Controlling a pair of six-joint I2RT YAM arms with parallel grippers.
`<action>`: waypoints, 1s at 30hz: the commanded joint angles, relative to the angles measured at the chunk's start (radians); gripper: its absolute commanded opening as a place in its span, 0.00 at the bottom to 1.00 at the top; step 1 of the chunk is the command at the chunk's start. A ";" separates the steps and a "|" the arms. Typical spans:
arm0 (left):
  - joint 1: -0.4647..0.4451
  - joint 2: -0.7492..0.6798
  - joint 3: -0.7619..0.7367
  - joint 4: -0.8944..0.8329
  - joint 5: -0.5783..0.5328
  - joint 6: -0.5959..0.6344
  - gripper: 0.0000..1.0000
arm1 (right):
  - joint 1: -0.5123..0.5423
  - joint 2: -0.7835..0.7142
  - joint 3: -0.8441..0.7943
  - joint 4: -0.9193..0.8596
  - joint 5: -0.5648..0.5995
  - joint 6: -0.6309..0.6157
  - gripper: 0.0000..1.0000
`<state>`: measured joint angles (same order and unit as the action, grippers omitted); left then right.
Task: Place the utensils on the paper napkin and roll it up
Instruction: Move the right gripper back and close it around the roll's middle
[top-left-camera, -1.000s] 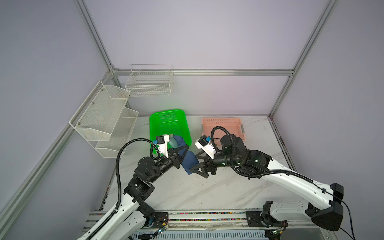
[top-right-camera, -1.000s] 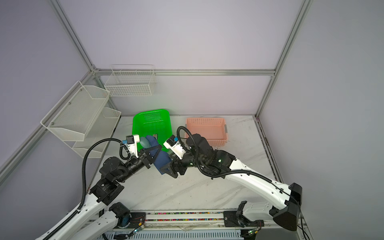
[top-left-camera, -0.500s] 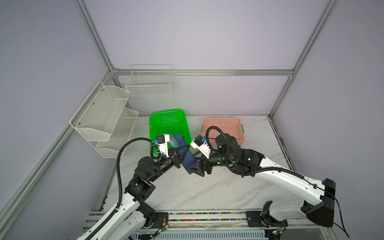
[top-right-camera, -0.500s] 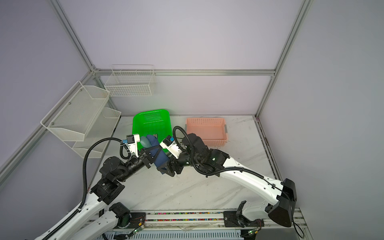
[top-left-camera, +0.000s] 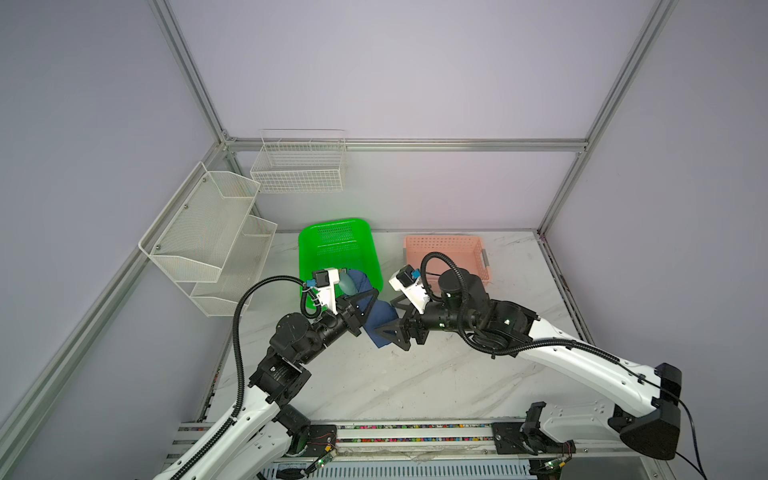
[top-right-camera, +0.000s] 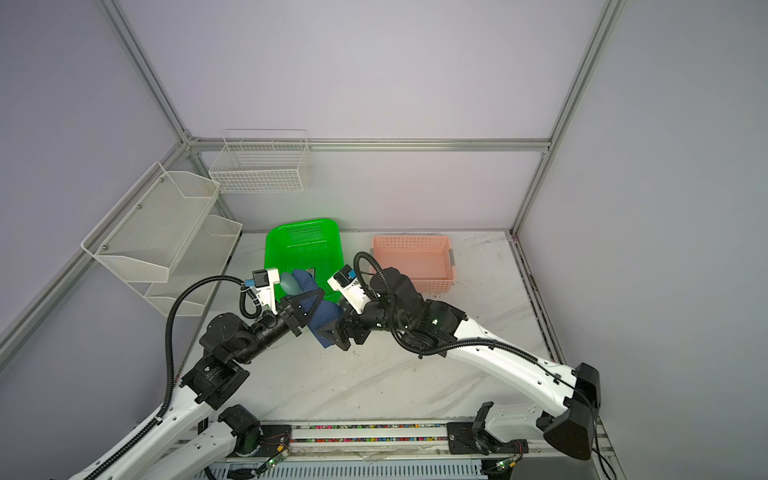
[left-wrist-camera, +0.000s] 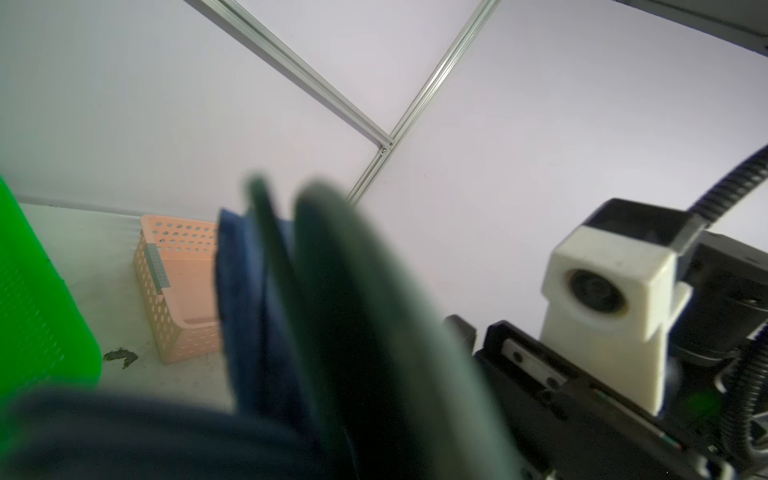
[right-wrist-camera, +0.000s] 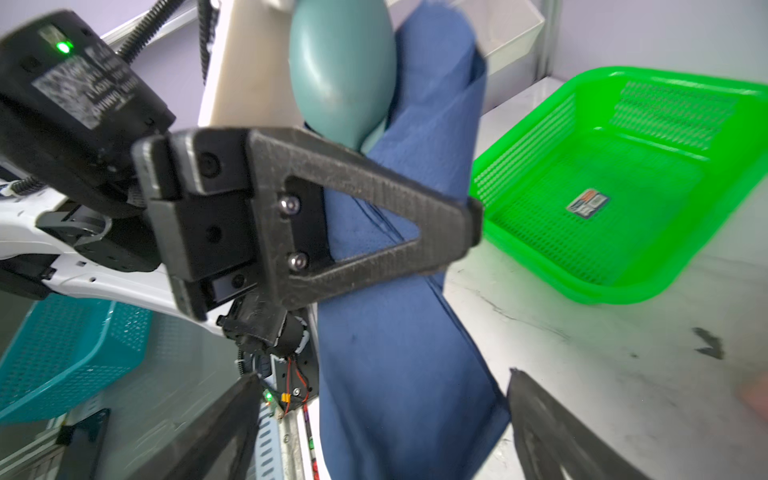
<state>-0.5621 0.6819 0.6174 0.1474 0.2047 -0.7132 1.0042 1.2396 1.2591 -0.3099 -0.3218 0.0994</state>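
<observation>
The rolling looks nearly done: the napkin (right-wrist-camera: 395, 332) is already wrapped into a loose tube around the utensils (right-wrist-camera: 340, 70) and held in the air over the bench (top-left-camera: 415, 374), just in front of the green basket (top-left-camera: 332, 241). The left end effector (top-left-camera: 368, 305) is clenched across the middle of the tube, its black triangular fingers pinching the paper. The right end effector (top-left-camera: 384, 316) is released, its fingers spread wide on either side of the tube's lower end; I cannot tell whether either one touches the paper.

I judge the step in hand to be tightening or taking over the roll. The next move calls for the right fingers to close squarely on the lower end, firmly enough to hold the wrap but without crushing it or letting the cutlery slide out.

The napkin is thin, matte navy paper, soft and creased, with a loose flap along its edge. A smooth, rounded teal spoon bowl pokes out of the top. How many pieces are inside is hidden. The green basket is glossy perforated plastic, like the pink basket (top-left-camera: 444, 249) beside it. The bench is pale, marbled and scuffed.
</observation>
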 joint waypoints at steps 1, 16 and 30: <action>0.007 -0.016 0.111 -0.052 -0.084 0.035 0.00 | 0.005 -0.059 0.027 -0.066 0.064 -0.008 0.97; 0.007 0.025 0.165 -0.174 -0.206 0.055 0.00 | 0.064 0.069 0.041 -0.016 -0.078 -0.001 0.97; 0.007 0.030 0.132 -0.084 -0.113 0.024 0.00 | 0.063 0.159 0.031 0.088 -0.090 -0.007 0.97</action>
<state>-0.5621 0.7269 0.6838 -0.0208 0.0563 -0.6876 1.0626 1.3708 1.2804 -0.2592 -0.3935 0.1062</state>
